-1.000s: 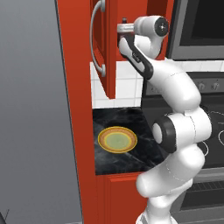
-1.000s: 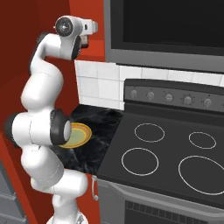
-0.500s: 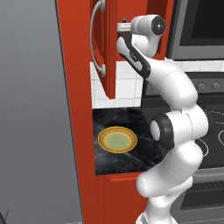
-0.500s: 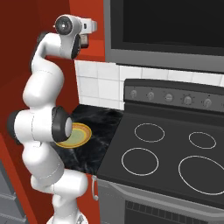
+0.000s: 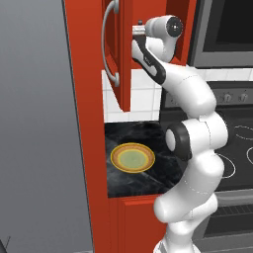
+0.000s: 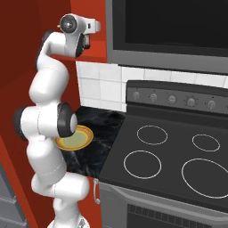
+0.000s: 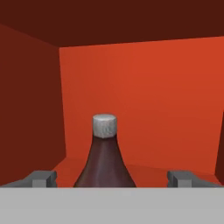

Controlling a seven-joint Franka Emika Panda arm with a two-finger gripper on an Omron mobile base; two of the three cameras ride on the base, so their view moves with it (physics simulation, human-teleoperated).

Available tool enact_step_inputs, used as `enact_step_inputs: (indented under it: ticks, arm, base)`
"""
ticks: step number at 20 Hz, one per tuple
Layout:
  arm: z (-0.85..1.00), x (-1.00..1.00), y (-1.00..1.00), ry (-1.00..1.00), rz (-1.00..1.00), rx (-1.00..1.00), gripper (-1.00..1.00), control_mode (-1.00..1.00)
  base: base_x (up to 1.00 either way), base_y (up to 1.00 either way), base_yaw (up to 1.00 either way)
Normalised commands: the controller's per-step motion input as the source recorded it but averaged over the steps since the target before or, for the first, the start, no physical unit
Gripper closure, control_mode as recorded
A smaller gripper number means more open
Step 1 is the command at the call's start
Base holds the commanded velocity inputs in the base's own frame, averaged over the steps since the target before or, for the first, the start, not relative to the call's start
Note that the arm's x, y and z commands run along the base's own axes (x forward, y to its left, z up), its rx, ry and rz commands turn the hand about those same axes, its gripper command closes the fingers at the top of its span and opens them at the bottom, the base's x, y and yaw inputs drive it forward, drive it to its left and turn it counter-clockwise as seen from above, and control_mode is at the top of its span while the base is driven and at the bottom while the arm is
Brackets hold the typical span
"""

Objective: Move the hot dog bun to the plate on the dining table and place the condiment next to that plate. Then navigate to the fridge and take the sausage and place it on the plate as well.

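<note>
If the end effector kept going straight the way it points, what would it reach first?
Most likely the condiment bottle, standing centred between the open end effector's fingertips inside the red cabinet; how far off is unclear.

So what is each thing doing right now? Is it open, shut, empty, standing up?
gripper: open, one finger on each side of the bottle, not gripping it.
condiment bottle: upright inside the red cabinet, grey cap on.
cabinet door: swung open.
plate: flat on the black counter, nothing on it.
stove: burners dark, nothing on top.
</note>
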Motion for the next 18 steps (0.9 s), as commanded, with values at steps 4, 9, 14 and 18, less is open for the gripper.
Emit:
enact_step_inputs:
  ticks: [4,9,14,18]
  arm:
    - [0.00,0.20,0.06,0.00,0.00,0.00,-1.00,-1.00]
    - [0.00,0.08,0.02,0.00,0.00,0.00,-1.00,-1.00]
    - [0.00,0.11,0.01,0.00,0.00,0.00,-1.00,-1.00]
    - [-0.01,0.19,0.04,0.01,0.00,0.00,-1.00,-1.00]
  base:
    - [0.00,0.00,0.00]
    - [0.00,0.00,0.00]
    - [0.00,0.00,0.00]
    - [0.00,0.00,0.00]
